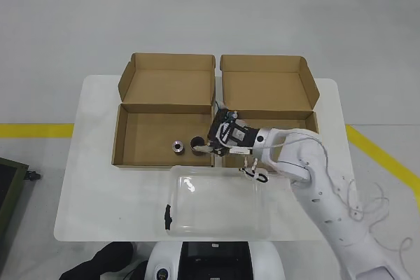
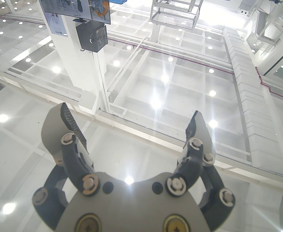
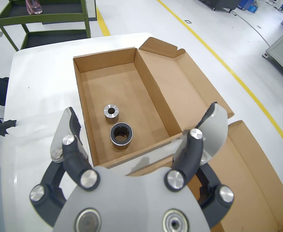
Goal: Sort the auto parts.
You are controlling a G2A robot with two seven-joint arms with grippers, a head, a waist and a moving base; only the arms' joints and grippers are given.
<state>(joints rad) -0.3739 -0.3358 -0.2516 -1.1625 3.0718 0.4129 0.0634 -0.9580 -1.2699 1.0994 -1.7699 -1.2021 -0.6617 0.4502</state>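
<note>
A white table [image 1: 91, 175] carries two open cardboard boxes side by side. Taking 12 o'clock as the far edge from the robot, the left box [image 1: 143, 136] sits at 11 o'clock and the right box [image 1: 266, 87] at 1 o'clock. Both have their lids folded back toward 12. A clear plastic bin [image 1: 217, 203] sits at 6 o'clock, just in front of both boxes.

The right arm lies across the right box. Your right gripper [image 3: 141, 112] hangs above the left box's 4 o'clock corner with its fingers spread wide and nothing between them. The left gripper [image 2: 129, 109] points up at the ceiling, also spread wide and holding nothing.

Two parts stand on the left box's floor near that corner. A black ring [image 3: 121, 135] is just under the right gripper, and a silver bushing [image 3: 111, 113] is just beside it at its 9 o'clock. They look apart, not touching.

Risks, as I judge them:
- **Box wall:** one finger hangs over the wall the two boxes share, so a straight descent could catch the cardboard and push or tilt a box.
- **Close neighbours:** a finger coming down between the parts could knock the bushing over or send it rolling.
- **Slippery grip:** both parts are smooth and round, so an off-centre pinch may squirt the ring out.
- **Mixed types:** the two parts differ yet share a box, so check which one belongs there before you lift either.
</note>
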